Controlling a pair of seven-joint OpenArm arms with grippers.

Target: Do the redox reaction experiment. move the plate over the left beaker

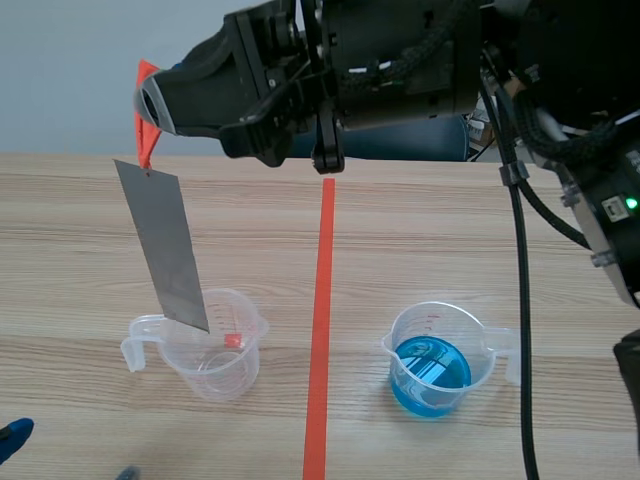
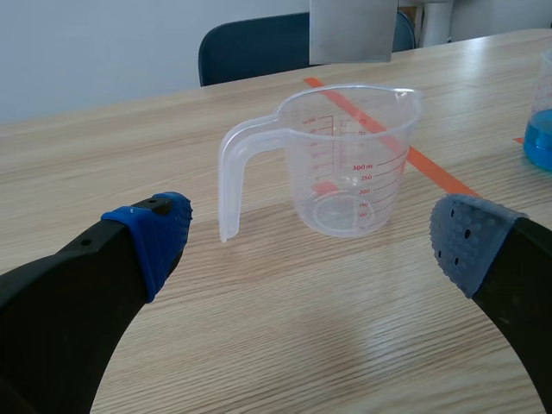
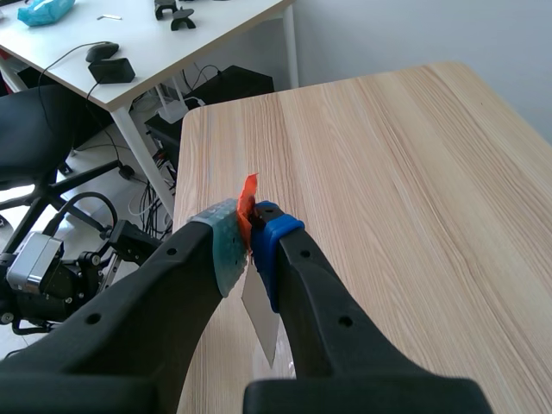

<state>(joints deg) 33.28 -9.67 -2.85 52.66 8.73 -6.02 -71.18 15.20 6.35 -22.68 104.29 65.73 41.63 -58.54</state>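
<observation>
Plate (image 1: 165, 245): you have one, a thin grey metal sheet, hanging tilted from the right gripper (image 1: 148, 110), whose arm reaches across from the right, high over the worktop (image 1: 80, 230). In the right wrist view, that gripper (image 3: 250, 233) is clenched on an orange tab (image 3: 248, 203) at the plate's upper end, and the plate (image 3: 261, 323) drops away below its fingers.

You have two beakers, both clear plastic with handles and one on each side of the tape line (image 1: 320, 320). The left beaker (image 1: 215, 350) looks empty and carries red scale marks. The right beaker (image 1: 432, 365) holds blue liquid (image 1: 430, 372) in its lower part.

In the scene view, the plate's lower corner shows inside the mouth of the left beaker, near its middle. From the left wrist view the plate (image 2: 354, 30) hangs above and behind the left beaker (image 2: 354, 164) without touching it. It may be right over the mouth or a little beyond it; you cannot be sure from these angles.

Your left gripper (image 2: 315, 233) is released, its blue pads spread wide and low over the worktop, with the left beaker just ahead between them. It grasps nothing. The right beaker (image 2: 539, 129) is only just in sight off to the side.
</observation>
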